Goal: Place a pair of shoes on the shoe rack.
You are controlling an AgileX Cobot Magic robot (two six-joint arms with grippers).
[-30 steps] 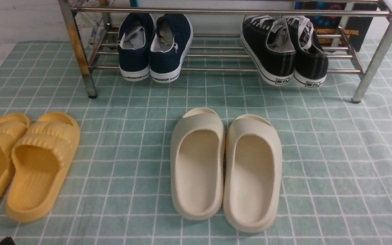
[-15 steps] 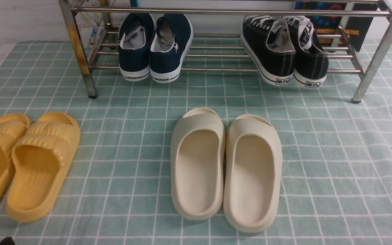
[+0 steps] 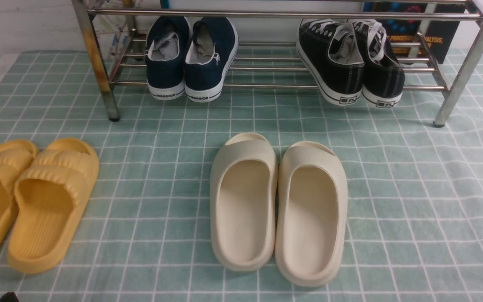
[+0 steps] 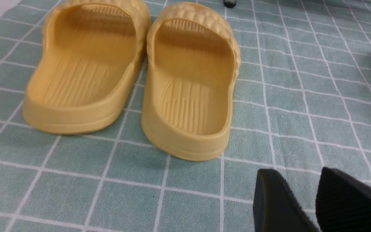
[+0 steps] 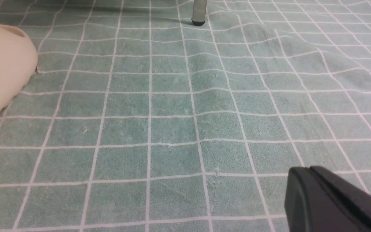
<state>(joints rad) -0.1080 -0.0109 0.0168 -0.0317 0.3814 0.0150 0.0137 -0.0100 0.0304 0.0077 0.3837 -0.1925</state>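
The left gripper [image 4: 304, 199] hangs low over the green checked cloth [image 3: 413, 201]. Its 2 black fingers [image 4: 275, 203] have a small gap between them and hold nothing. The right gripper [image 5: 311, 193] is also just above the cloth. Its 2 fingers are pressed together, and nothing is in them.

Just past the left gripper sit 2 yellow slippers [image 4: 134, 74], side by side. In the front view they are on the left [image 3: 27, 201]. In the middle of the cloth are 2 cream slippers [image 3: 277, 205], touching each other, toes pointing away.

Farther back stands the shoe rack [image 3: 275, 86], made of shiny metal bars. Its left front leg has rusty brown marks. On its low shelf, on the left, are 2 navy blue shoes [image 3: 191, 56] marked WARRIOR. On the right of the same shelf sits the pair of shoes [image 3: 350, 61], black with white laces. Their heels poke out over the front bar, and the 2 shoes lean against each other.
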